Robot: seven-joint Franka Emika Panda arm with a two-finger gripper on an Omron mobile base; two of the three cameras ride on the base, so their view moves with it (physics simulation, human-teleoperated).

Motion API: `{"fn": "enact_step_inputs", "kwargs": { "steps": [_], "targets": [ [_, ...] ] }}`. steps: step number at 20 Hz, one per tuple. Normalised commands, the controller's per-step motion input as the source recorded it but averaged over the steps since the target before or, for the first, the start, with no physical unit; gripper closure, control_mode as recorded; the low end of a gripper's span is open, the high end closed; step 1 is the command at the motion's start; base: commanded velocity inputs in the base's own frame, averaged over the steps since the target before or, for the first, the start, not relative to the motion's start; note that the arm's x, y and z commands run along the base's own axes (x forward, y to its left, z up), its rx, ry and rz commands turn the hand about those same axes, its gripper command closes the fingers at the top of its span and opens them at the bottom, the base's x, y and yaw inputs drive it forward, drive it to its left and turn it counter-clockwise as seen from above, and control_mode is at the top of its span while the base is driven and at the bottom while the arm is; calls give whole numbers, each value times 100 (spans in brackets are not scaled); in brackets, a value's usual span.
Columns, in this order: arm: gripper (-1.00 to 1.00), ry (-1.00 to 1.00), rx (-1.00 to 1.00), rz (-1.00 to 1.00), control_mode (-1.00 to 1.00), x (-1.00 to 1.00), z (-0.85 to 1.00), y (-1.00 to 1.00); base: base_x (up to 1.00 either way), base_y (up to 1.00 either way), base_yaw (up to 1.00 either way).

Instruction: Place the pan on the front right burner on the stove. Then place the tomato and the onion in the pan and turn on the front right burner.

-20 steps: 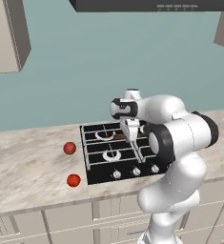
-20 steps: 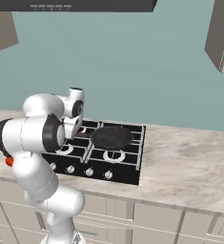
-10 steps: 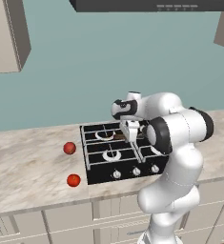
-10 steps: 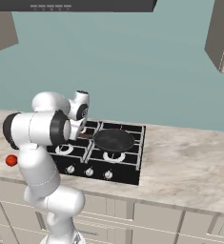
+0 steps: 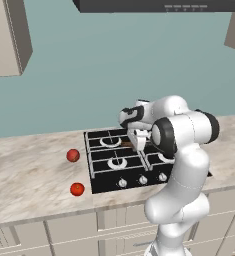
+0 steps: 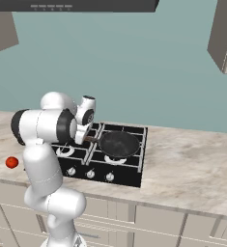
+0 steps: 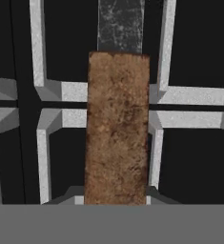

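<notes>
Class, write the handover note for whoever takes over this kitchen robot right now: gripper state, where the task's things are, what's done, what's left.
Gripper: at the pan handle's end, over the stove; whether it is open or shut cannot be told.
Pan: over the stove's right half; the handle runs across the grate bars. It does not sit exactly on the front right burner.
Two red round items lie on the counter left of the stove; which is tomato or onion is hard to tell.
Left: finish pan placement, load both items, turn the burner knob.
</notes>
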Motion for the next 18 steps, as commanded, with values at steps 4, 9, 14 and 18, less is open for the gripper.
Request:
{"fn": "enact_step_inputs", "kwargs": {
  "steps": [4, 9, 14, 18],
  "targets": [
    [100, 0, 1, 0, -100, 0, -35, -8, 0, 0, 0],
    [100, -1, 0, 0, -100, -15, -31, -3, 0, 0, 0],
    [100, -2, 0, -2, -100, -40, -28, 0, 0, 0, 0],
    [-100, 0, 0, -5, -100, -44, -40, 0, 0, 0, 0]
  ]
}}
